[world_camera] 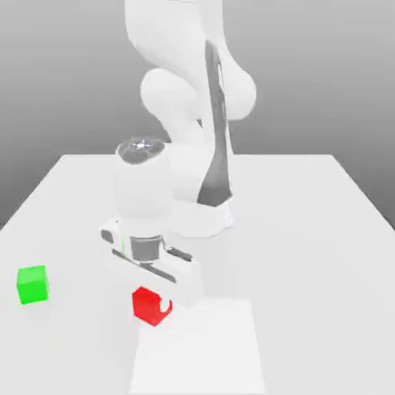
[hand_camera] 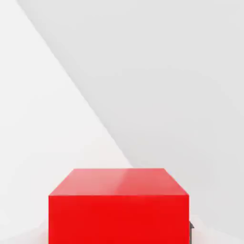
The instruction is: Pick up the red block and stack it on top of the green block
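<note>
A mostly white robot arm (world_camera: pixel 185 100) with smooth, rounded casings — broad, glossy curves in the upper part, with a bulging rounded joint. A long, narrow dark grey panel, widening toward its lower end, runs along one slim white section. The wrist housing (world_camera: pixel 144 185) is a plain white cylinder topped by a shiny dark grey round cap with pale glints. Beneath it sits a dark grey ring, then the hand (world_camera: pixel 150 266) — a wide, white, block-like body with dark slots along it and a thin green mark near one end.
</note>
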